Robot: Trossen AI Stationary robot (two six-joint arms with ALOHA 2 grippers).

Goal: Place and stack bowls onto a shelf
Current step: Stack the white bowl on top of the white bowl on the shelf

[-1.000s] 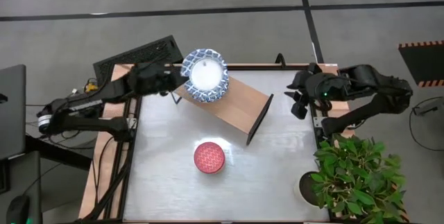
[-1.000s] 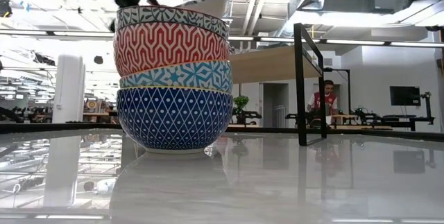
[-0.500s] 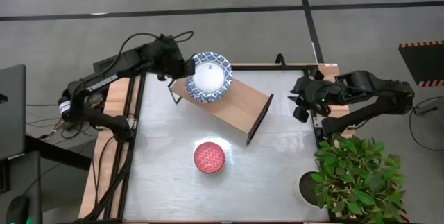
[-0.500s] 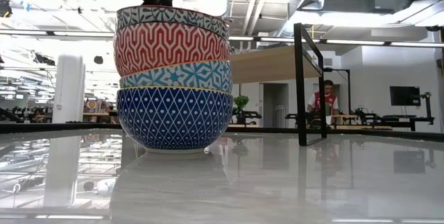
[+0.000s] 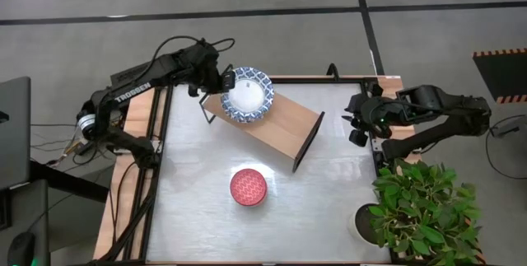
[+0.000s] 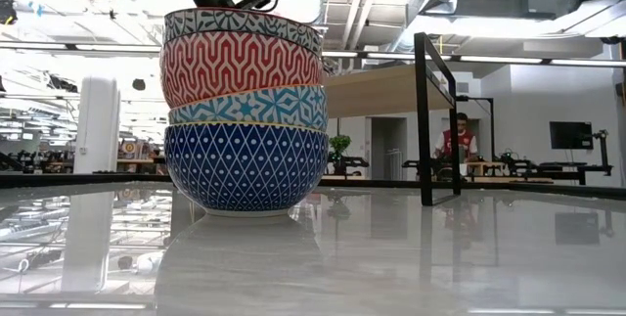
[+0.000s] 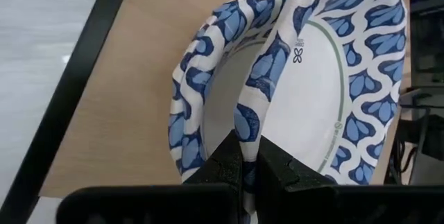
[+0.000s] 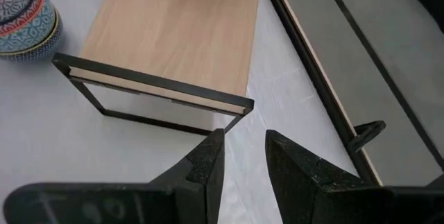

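2 wide white bowls with blue leaf-patterned rims sit over the far left end of the shelf [image 5: 272, 124], a light-wood board on thin black metal legs. In the left wrist view, the lower bowl [image 7: 201, 106] lies on the board and the upper bowl [image 7: 333, 78] is tilted into it; a small printed mark shows on its glossy white inside, too small to read. The left gripper [image 7: 248, 161] is clamped tight on the upper bowl's rim. White lettering reading TROSSEN runs along the left arm [image 5: 132, 93].

Nearer the front, on the pale glossy table [image 5: 198, 217], stands a stack of 4 patterned bowls [image 6: 245, 111]: blue diamonds at the bottom, turquoise, red zigzag, blue-and-white on top.

At the table's right edge the right gripper [image 8: 243, 161] waits, its fingers parted around nothing.
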